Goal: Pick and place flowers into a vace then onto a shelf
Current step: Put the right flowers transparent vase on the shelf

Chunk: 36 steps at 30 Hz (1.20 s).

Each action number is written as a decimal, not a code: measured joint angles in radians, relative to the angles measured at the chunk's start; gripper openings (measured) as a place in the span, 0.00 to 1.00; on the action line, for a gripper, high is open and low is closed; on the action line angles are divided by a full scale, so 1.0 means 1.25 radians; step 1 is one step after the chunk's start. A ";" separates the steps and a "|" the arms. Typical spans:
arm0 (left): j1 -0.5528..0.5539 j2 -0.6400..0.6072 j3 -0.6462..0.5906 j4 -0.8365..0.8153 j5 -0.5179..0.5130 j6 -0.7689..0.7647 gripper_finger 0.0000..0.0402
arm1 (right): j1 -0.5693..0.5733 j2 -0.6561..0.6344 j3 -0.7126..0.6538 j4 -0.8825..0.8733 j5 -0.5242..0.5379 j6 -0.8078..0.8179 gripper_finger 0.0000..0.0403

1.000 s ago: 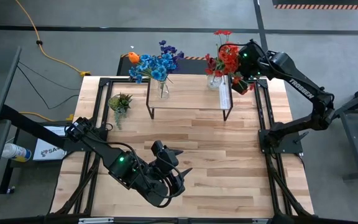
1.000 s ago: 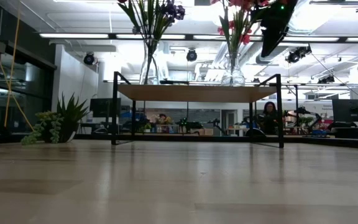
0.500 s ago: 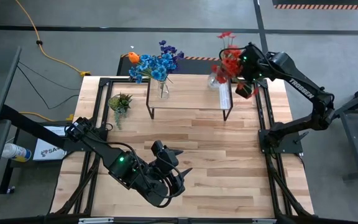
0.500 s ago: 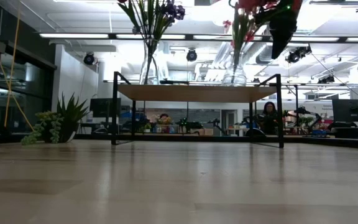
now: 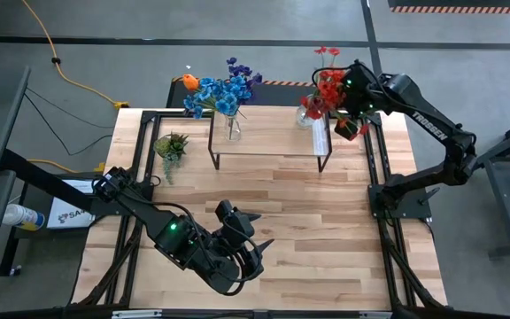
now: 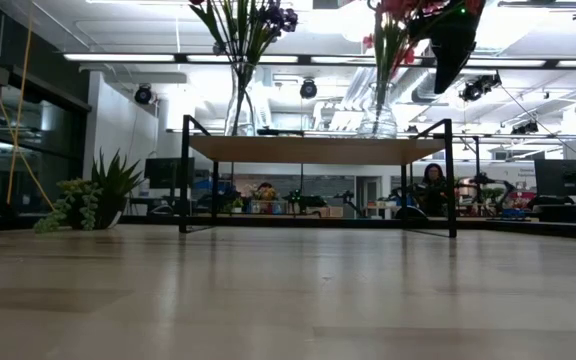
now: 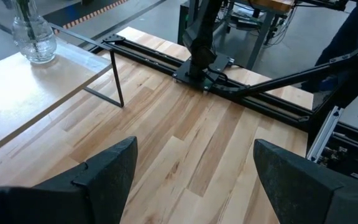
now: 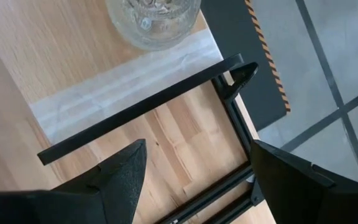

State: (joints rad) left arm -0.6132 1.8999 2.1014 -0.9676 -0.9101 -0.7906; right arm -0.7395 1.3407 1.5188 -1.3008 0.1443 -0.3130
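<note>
Red flowers (image 5: pixel 327 84) stand in a clear glass vase (image 5: pixel 307 112) on the right end of the light-wood shelf (image 5: pixel 273 137). The vase's round base (image 8: pixel 154 18) rests on the board. A second vase with blue, purple and orange flowers (image 5: pixel 224 91) stands on the shelf's left part (image 6: pixel 240 100). My right gripper (image 5: pixel 350 124) hovers open beside the shelf's right end, just right of the red flowers (image 6: pixel 393 30), touching them. My left gripper (image 5: pixel 253 246) waits open over the near left of the table.
A small spiky green plant (image 5: pixel 171 145) sits on the table left of the shelf. The shelf's black legs (image 8: pixel 142 118) and the table's black side rail (image 5: pixel 374 168) lie close under my right gripper. Bare wood (image 5: pixel 308 230) spreads between shelf and near edge.
My right gripper has drawn a little toward the table's near edge, still at the red flowers. The vase with red flowers tipped briefly and shifted slightly rightward on the shelf; it stands upright now, and the blooms have swung with it.
</note>
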 joint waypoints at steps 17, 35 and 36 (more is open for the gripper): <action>0.000 0.000 0.000 -0.030 -0.020 0.000 0.88 | 0.002 0.000 0.086 -0.055 -0.005 0.017 0.49; -0.002 0.000 0.000 -0.049 -0.020 0.001 0.88 | 0.023 0.099 0.092 -0.101 -0.032 0.021 0.57; -0.002 0.000 0.000 -0.049 -0.020 0.001 0.88 | 0.026 0.102 0.092 -0.107 -0.023 0.018 0.57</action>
State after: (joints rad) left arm -0.6151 1.8997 2.1016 -1.0288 -0.9346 -0.7898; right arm -0.7070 1.4688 1.6333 -1.4345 0.1152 -0.2902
